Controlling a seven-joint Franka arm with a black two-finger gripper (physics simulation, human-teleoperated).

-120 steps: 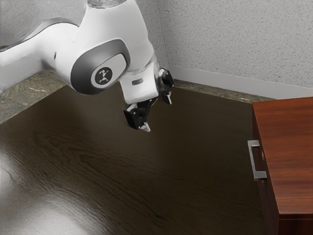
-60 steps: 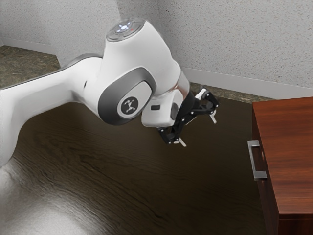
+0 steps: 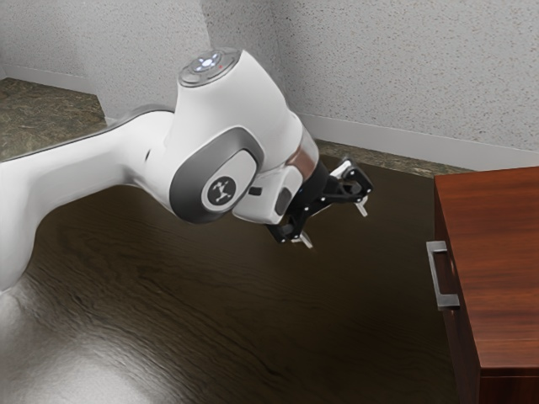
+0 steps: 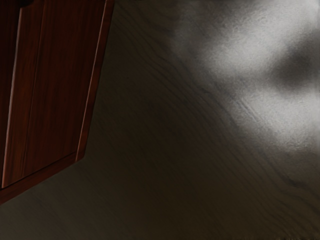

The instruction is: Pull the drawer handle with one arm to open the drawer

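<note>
A reddish-brown wooden cabinet [image 3: 493,278] stands at the exterior view's right, with a silver bar handle [image 3: 441,275] on its front face. The drawer front sits flush with the cabinet. My black gripper [image 3: 334,220] hovers above the dark table, well to the left of the handle, tilted toward the cabinet. Its fingers [image 3: 304,241] stand apart, open, with nothing between them. In the wrist view the cabinet's wooden front [image 4: 50,90] lies ahead of the hand at an angle.
The dark wood table [image 3: 210,320] stretches below and between the gripper and the cabinet. A speckled wall [image 3: 404,67] with a white baseboard runs behind. My white arm [image 3: 168,168] crosses the exterior view's left half.
My arm has swung down and toward the exterior view's right, bringing the gripper closer to the cabinet and tilting it toward the handle. The drawer has not moved.
</note>
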